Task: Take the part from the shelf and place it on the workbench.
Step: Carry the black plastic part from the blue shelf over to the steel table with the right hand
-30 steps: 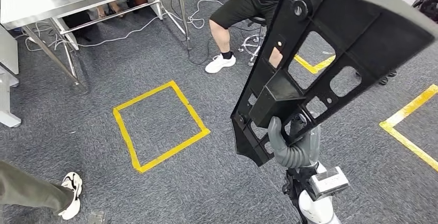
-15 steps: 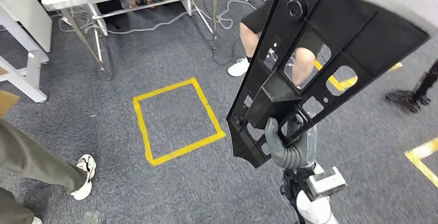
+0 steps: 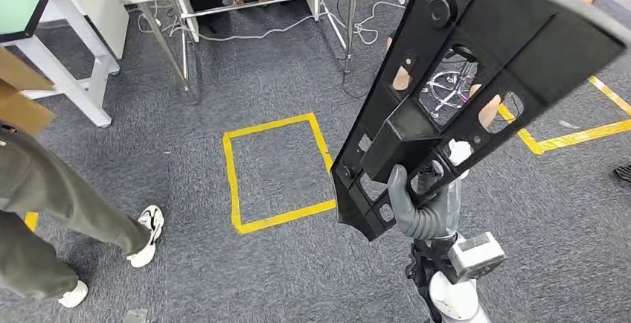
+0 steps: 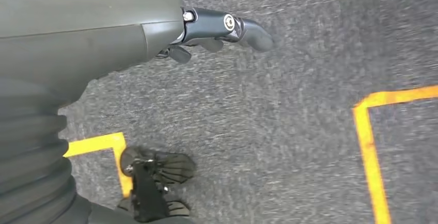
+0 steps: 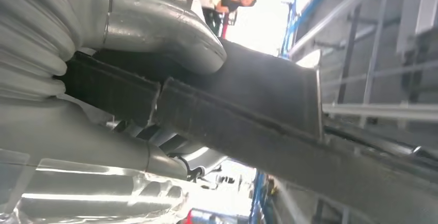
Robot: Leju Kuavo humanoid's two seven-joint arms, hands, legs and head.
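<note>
Gripping the lower end of the long black plastic part [image 3: 476, 70], the right hand [image 3: 424, 211] held it tilted up over the grey carpet, fingers clamped around it. Beside a yellow tape square [image 3: 279, 170], the left hand [image 4: 217, 30] hung with fingers loosely apart, holding nothing.
</note>
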